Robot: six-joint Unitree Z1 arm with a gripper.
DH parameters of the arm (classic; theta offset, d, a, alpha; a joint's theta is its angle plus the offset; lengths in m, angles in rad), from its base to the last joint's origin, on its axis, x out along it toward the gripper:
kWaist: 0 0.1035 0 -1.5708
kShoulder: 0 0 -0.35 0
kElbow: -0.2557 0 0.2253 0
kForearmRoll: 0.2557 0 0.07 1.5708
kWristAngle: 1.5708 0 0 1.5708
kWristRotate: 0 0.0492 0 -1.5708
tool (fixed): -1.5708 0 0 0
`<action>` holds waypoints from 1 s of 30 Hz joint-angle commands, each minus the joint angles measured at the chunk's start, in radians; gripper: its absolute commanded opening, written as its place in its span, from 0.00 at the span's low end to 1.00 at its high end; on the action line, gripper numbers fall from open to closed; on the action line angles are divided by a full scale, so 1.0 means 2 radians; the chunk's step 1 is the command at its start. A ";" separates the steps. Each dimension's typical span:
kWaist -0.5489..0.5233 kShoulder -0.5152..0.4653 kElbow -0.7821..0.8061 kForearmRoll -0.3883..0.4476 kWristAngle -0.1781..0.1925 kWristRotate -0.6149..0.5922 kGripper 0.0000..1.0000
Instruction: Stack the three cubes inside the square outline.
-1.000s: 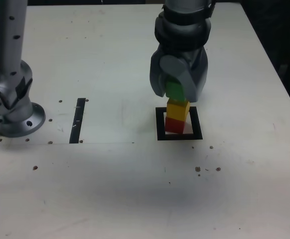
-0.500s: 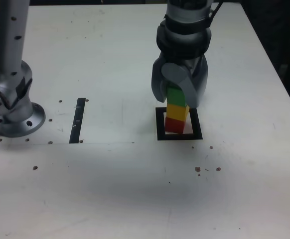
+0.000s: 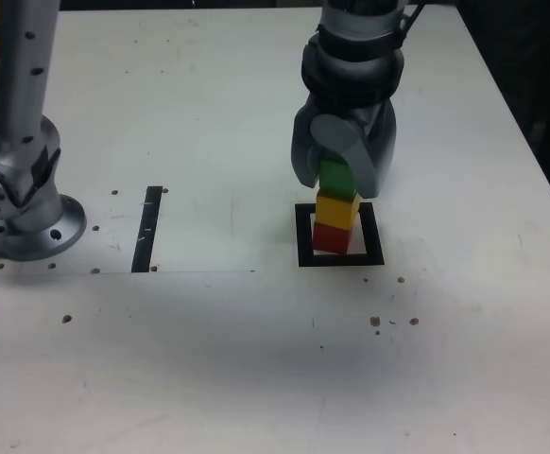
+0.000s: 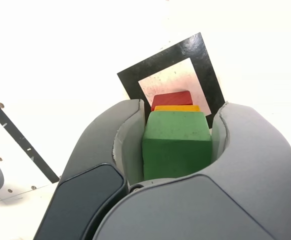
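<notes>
White, speckled tabletop (image 3: pixel 209 359) fills most of the exterior view; the background beyond its right edge is dark. From the exterior view's left to its right:

Grey metal robot base (image 3: pixel 34 227) stands at the left edge, with an upright arm link (image 3: pixel 25 76) above it; the link's top is cut off. A straight black strip (image 3: pixel 147 229) lies flat between the base and the thick black square outline with a white centre (image 3: pixel 306 257). Within the outline sits the solid red cube (image 3: pixel 331 238), with the solid yellow cube (image 3: pixel 336 210) on top, slightly offset.

The solid green cube (image 4: pixel 176 145) is directly above the yellow cube; whether these two touch cannot be determined. The grey rounded gripper (image 4: pixel 177 135) is closed on the green cube, one finger against each of two opposite sides.

In the exterior view, the fingers partly cover the green cube. In the wrist view, it hides most of the yellow and red cubes. The gripper points downward, slightly tilted, above the outline.
</notes>
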 commanded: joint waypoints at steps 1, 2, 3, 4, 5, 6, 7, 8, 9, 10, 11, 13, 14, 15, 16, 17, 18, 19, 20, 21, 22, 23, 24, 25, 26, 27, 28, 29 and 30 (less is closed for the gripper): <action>0.001 0.001 0.000 0.003 -0.001 0.001 0.31; 0.001 -0.001 -0.001 0.004 0.000 0.001 0.31; 0.001 -0.004 -0.001 0.005 0.000 0.000 0.31; 0.001 -0.007 -0.002 0.006 0.000 0.000 0.31; 0.001 -0.009 -0.002 0.008 0.001 0.000 0.31; 0.001 -0.010 -0.003 0.010 0.001 0.000 0.31; 0.001 -0.012 -0.003 0.011 0.001 0.000 0.31; 0.001 -0.012 -0.003 0.013 0.001 0.000 0.31; 0.001 -0.013 -0.004 0.014 0.001 -0.001 0.31; 0.001 -0.013 -0.005 0.015 0.001 -0.001 0.31; 0.000 -0.014 -0.006 0.017 0.001 -0.001 0.31; -0.001 -0.015 -0.008 0.017 0.002 -0.003 0.31; -0.003 -0.016 -0.009 0.018 0.002 -0.004 0.31; -0.004 -0.016 -0.009 0.018 0.002 -0.005 0.31; -0.006 -0.016 -0.010 0.018 0.003 -0.006 0.31; -0.007 -0.016 -0.010 0.018 0.003 -0.007 0.31; -0.008 -0.016 -0.010 0.018 0.003 -0.009 0.31; -0.008 -0.015 -0.009 0.018 0.003 -0.009 0.30; -0.009 -0.014 -0.009 0.017 0.003 -0.010 0.30; -0.009 -0.013 -0.008 0.017 0.003 -0.010 0.30; -0.009 -0.012 -0.008 0.016 0.003 -0.011 0.30; -0.009 -0.010 -0.007 0.016 0.003 -0.011 0.30; -0.009 -0.009 -0.007 0.015 0.003 -0.011 0.30; -0.009 -0.008 -0.006 0.015 0.003 -0.011 0.30; -0.009 -0.007 -0.006 0.015 0.002 -0.011 0.30; -0.009 -0.006 -0.006 0.015 0.002 -0.011 0.30; -0.009 -0.004 -0.006 0.014 0.001 -0.011 0.30; -0.009 -0.002 -0.006 0.014 0.001 -0.011 0.30; -0.010 0.001 -0.006 0.013 0.000 -0.011 0.31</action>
